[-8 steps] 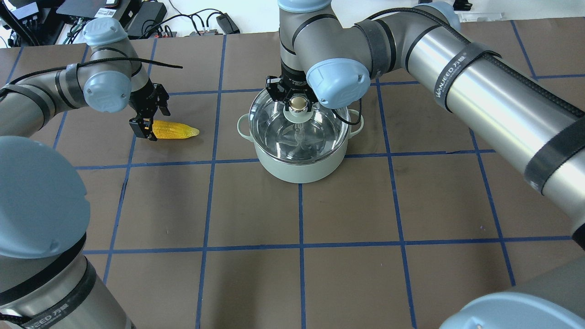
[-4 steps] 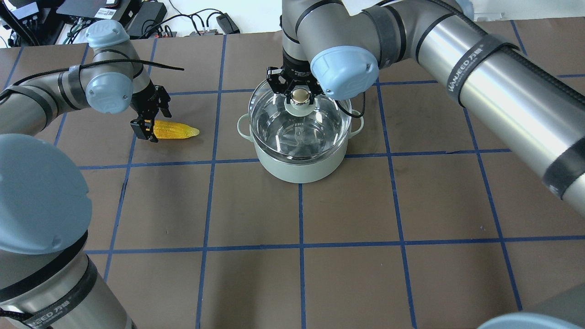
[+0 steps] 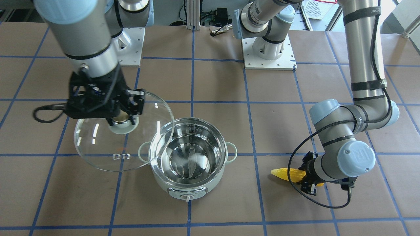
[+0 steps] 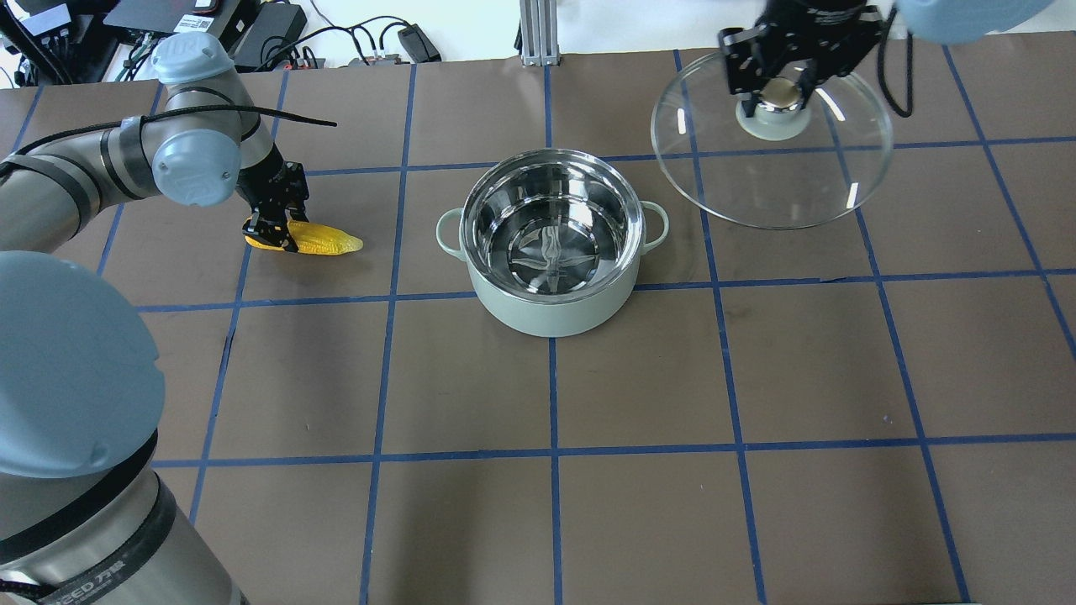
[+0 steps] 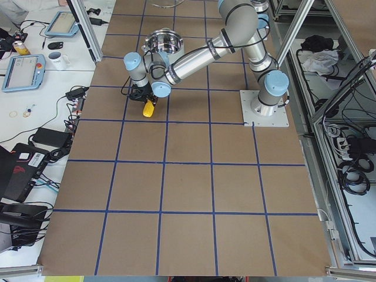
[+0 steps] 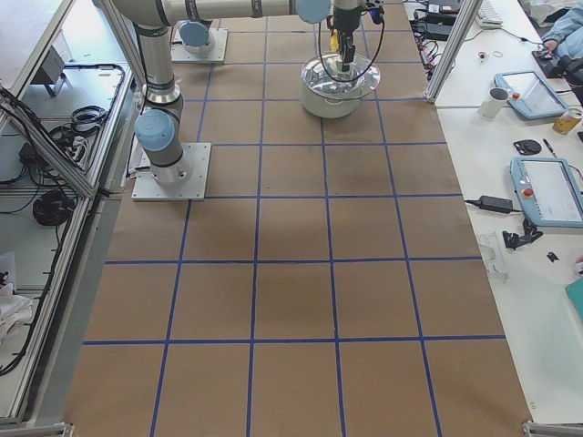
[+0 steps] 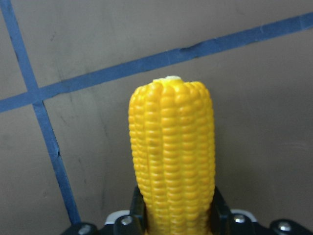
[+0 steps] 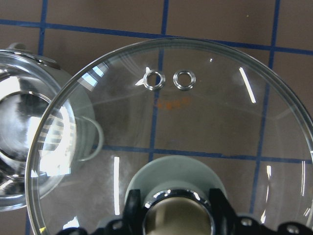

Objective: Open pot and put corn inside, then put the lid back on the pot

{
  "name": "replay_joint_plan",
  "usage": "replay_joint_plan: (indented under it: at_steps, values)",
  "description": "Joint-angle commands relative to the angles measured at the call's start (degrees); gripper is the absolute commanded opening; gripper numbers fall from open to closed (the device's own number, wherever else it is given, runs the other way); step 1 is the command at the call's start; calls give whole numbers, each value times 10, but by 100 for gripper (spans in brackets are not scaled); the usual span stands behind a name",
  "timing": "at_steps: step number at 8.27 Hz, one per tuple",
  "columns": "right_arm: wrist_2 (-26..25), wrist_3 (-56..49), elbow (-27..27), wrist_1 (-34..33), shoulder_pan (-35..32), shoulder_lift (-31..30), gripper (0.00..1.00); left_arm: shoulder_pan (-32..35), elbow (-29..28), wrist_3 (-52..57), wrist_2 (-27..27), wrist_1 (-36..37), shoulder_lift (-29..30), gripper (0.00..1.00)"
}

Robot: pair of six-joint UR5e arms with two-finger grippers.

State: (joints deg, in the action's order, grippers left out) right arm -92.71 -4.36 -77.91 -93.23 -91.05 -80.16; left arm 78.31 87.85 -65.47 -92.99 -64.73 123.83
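The mint-green pot (image 4: 546, 318) stands open at the table's middle, and its steel bowl is empty; it also shows in the front view (image 3: 210, 185). My right gripper (image 4: 777, 92) is shut on the cream knob of the glass lid (image 4: 773, 181) and holds it in the air, far and to the right of the pot. The lid also shows in the front view (image 3: 98, 147) and the right wrist view (image 8: 195, 117). My left gripper (image 4: 271, 228) is shut on the thick end of the yellow corn (image 4: 326, 243), low at the table and left of the pot. The corn fills the left wrist view (image 7: 171, 156).
Brown table (image 4: 639, 504) with a blue tape grid. Cables and electronics (image 4: 252, 34) lie beyond the far edge. The two arm bases (image 3: 267, 52) stand at the robot's side. The right arm's cable (image 3: 49, 109) hangs beside the lid.
My right gripper has lifted the lid off the pot and carried it away to the right and far side. My left gripper has closed on the corn's thick end.
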Motion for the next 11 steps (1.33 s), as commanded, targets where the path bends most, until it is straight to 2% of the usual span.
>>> replay_joint_plan:
  at_steps: [1,2,4,6,8,9,11]
  values:
    - [-9,-86,-14,36,74,-25,20,0,-5,-11,-4,-27,-45,0]
    - [-5,-111,-18,32,77,-24,18,1,-5,-42,-4,-62,-87,0]
    - [-4,-129,-19,29,83,-20,17,24,-5,-95,9,-61,-144,0]
    - [-2,-126,-20,32,84,-21,16,101,-5,-99,5,-52,-178,0]
    - [-1,-129,-20,31,86,-21,16,167,-5,-114,25,41,-172,0]
    - [-2,-127,-20,31,86,-21,16,191,-4,-141,55,48,-170,0]
    - [-2,-128,-20,31,86,-21,16,241,-5,-155,79,71,-161,0]
